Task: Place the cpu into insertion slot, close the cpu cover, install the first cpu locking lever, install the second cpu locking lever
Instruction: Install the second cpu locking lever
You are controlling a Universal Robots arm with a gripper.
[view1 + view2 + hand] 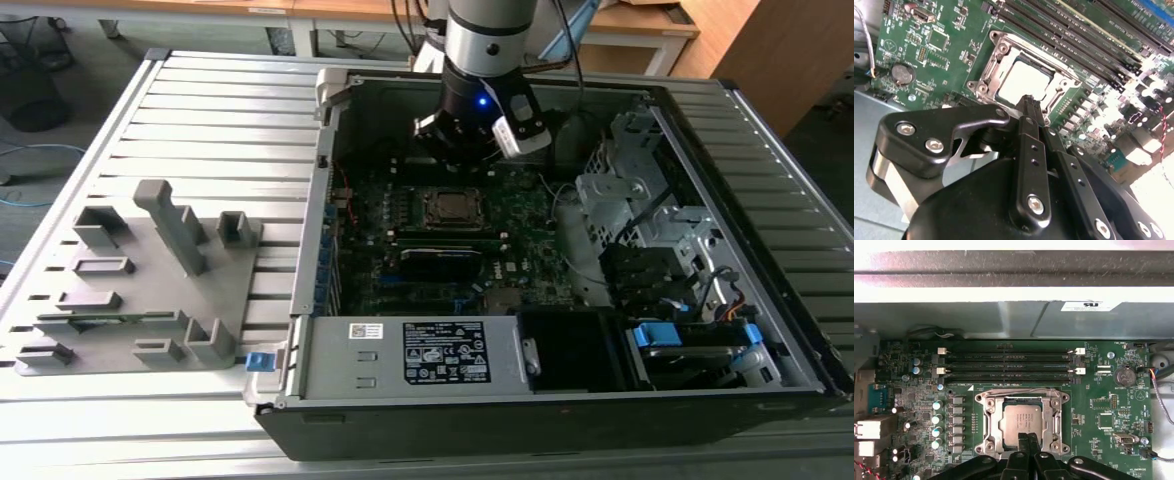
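Note:
The cpu point(1021, 421) lies flat in the insertion slot point(985, 439) on the green motherboard, its silver top showing in both wrist views point(1024, 80). The cpu cover point(990, 425), a silvery frame, lies down around the chip, and its edge shows in the second wrist view too point(999, 57). My gripper point(1027, 438) hangs just above the slot's edge, shut with its black fingertips point(1028, 102) pressed together and nothing between them. In the exterior view the gripper point(470, 150) sits over the board just behind the insertion slot point(451, 207). I cannot make out the locking levers.
Long black memory slots point(1009, 365) run beside the socket. The case wall point(1014, 315) rises behind them. A labelled power supply box point(427, 352) fills the case's near side, and drive cages point(641, 220) stand on the exterior view's right. A grey fixture rack point(147, 275) lies outside the case.

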